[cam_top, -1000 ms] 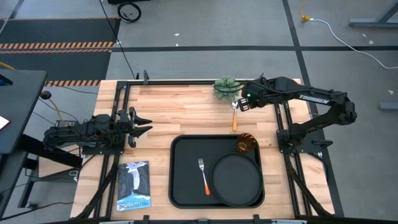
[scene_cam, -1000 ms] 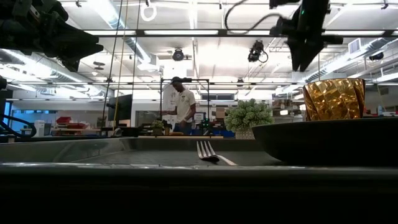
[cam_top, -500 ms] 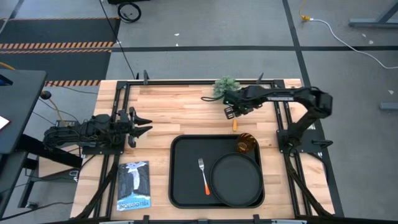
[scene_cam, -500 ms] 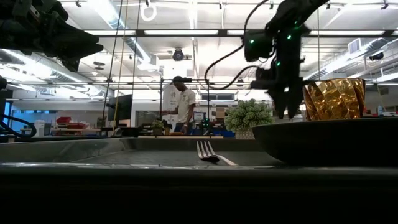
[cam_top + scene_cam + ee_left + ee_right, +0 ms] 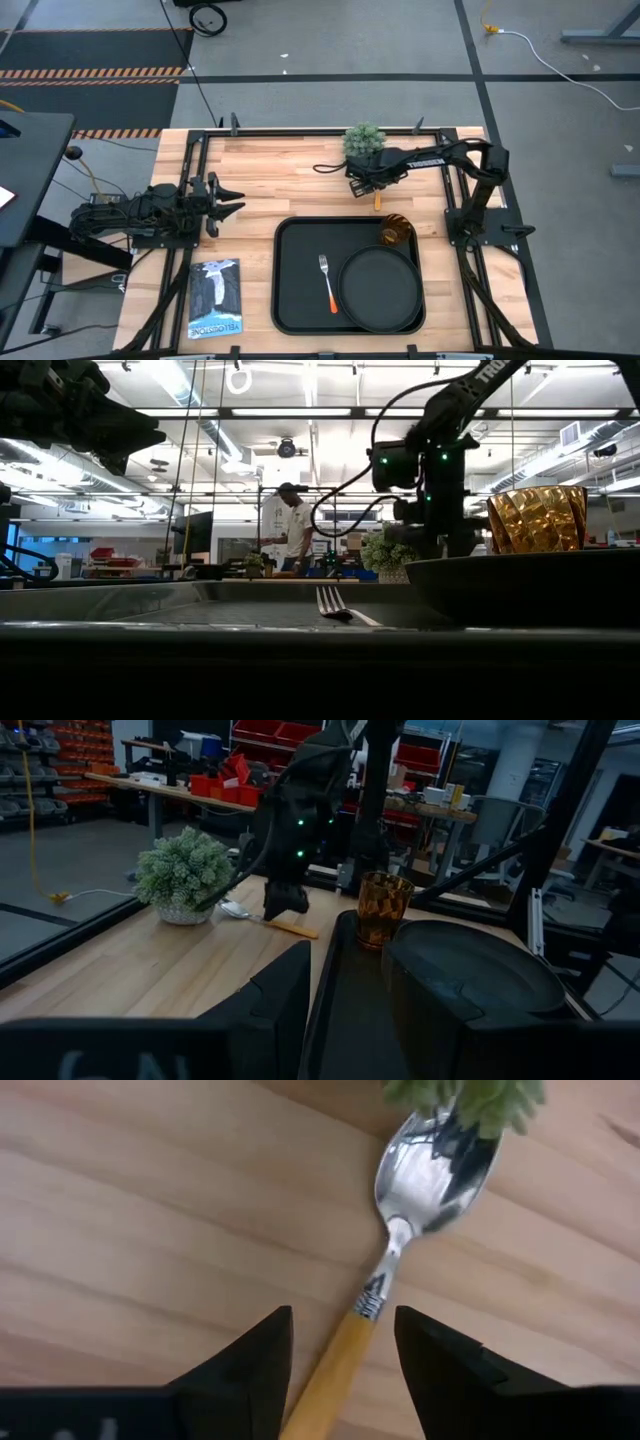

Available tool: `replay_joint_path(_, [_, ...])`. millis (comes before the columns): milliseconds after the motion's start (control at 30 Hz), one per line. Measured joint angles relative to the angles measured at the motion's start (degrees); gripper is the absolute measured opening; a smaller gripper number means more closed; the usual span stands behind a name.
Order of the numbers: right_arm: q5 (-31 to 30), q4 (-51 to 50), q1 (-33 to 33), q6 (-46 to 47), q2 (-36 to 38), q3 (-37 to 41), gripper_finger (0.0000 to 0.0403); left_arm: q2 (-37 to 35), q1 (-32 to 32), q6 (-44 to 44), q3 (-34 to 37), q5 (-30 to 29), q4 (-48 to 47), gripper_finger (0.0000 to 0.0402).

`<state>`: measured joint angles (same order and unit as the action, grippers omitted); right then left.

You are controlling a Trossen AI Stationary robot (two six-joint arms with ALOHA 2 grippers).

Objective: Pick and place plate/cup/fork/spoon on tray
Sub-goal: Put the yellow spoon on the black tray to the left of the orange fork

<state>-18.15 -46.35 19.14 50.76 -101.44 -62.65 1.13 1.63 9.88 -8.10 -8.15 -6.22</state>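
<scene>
Nearest the front edge of the desk (image 5: 260, 190) lies the tray (image 5: 290, 300), a black rectangle with rounded corners. On it the plate (image 5: 380, 288) fills the right part, and the fork (image 5: 328, 282) lies just left of the plate, tines pointing to the far side and orange handle toward the front. The cup (image 5: 395, 231), amber glass, stands upright in the tray's far right corner, just beyond the plate's rim; in the low view it rises behind the plate (image 5: 530, 585) as a faceted golden tumbler (image 5: 537, 518). To the left of the tray a booklet (image 5: 214, 298) lies flat on the wood.

Farther back, on the left side, the left hand (image 5: 232, 202) waits above the desk with its fingers spread apart, holding nothing.

Beyond the tray's far edge the spoon (image 5: 400, 1270) lies on the bare wood, outside the tray, its bowl beside the potted plant (image 5: 364, 140) and its orange handle pointing back toward the cup. The right hand (image 5: 362, 183) is low over the spoon; the right wrist view shows its two fingers (image 5: 255, 1365) spread, one on each side of the handle, not touching it.
</scene>
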Motion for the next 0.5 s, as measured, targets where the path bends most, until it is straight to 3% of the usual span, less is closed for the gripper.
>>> replay_joint_path(300, [-1.06,10.45,0.30,5.07,0.75,8.66,0.0179,-0.02,0.02,0.25,0.00,0.51,0.09,0.0134])
replay_joint_path(500, [-1.20,11.66,-0.26,5.68,0.97,9.22,0.0168,0.00,0.02,0.40,0.00,0.49,0.77,0.0134])
